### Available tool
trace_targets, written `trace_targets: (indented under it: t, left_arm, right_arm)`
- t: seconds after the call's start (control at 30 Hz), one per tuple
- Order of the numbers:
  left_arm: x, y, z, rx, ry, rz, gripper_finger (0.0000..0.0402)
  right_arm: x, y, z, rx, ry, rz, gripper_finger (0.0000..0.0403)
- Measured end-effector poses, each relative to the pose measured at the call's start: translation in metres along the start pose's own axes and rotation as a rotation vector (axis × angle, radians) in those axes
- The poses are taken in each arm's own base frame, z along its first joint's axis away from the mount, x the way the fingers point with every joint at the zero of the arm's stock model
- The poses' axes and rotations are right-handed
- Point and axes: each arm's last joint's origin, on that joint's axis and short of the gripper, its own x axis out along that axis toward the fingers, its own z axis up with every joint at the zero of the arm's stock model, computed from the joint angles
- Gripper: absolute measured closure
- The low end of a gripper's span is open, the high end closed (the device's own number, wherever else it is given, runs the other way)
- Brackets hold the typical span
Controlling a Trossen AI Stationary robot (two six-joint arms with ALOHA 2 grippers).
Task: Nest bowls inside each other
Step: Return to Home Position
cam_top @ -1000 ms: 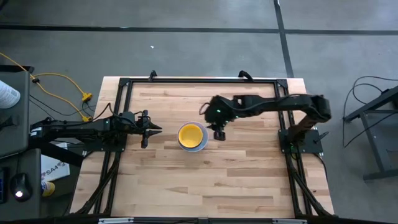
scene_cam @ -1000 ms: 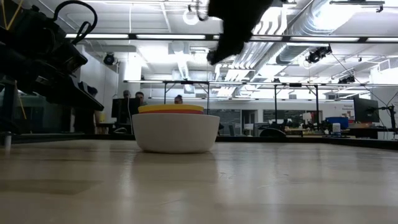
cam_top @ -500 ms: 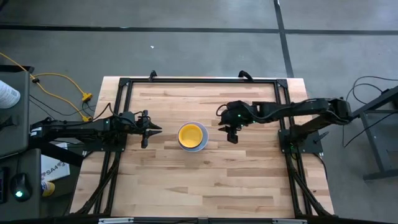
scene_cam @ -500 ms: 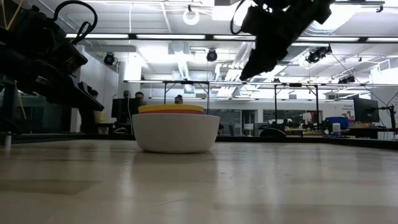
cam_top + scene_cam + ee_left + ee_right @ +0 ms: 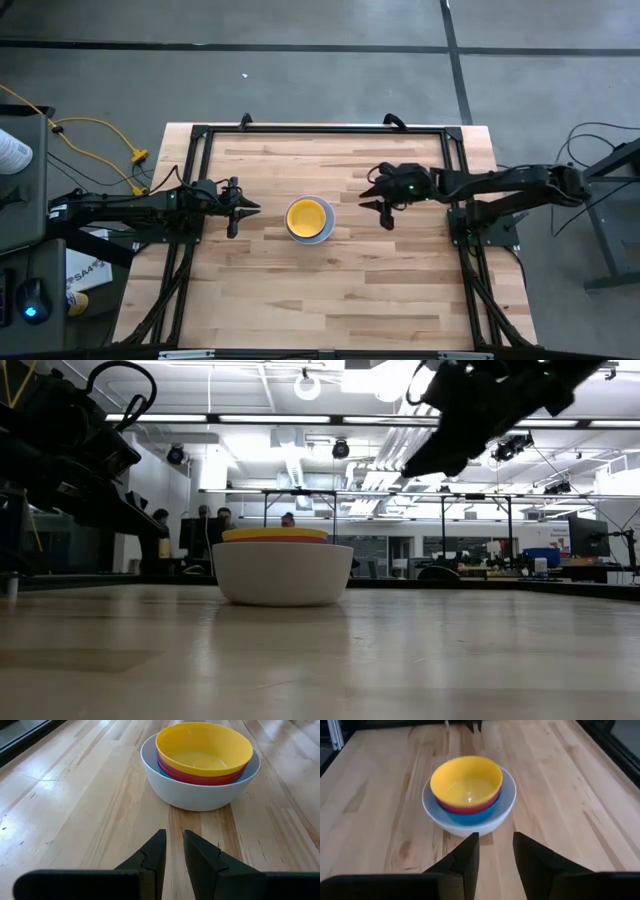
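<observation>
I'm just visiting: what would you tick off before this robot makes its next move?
1. Yellow bowl sits on top, red bowl and blue bowl rims showing beneath, all inside the white bowl: ok.
2. Purple bowl present: cannot tell, none in sight.
3. Right tool open, empty, apart from the bowls: ok.
4. Left tool empty, narrowly open, short of the white bowl: ok.
5. White bowl level on the table: ok.

The left arm (image 5: 130,207) and right arm (image 5: 500,182) are showing slim black jointed links; a green light (image 5: 407,185) is glowing on the right one, a black cable (image 5: 153,390) looping over the left.
</observation>
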Motion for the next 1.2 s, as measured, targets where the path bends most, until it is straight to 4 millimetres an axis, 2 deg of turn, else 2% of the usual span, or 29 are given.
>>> trace_targets:
  t: [0.23,0.77,1.2]
  left_arm:
    - [0.000,0.000,0.000,0.000,0.000,0.000,0.0334]
    - [0.000,0.000,0.000,0.000,0.000,0.000,0.0334]
    - [0.000,0.000,0.000,0.000,0.000,0.000,0.0334]
  right_arm:
    - [-0.018,0.000,-0.029,-0.004,-0.067,-0.017,0.0290]
    - [-0.045,0.000,-0.073,-0.019,-0.279,-0.015,0.0298]
    - [-0.057,0.000,-0.096,-0.022,-0.403,-0.026,0.0300]
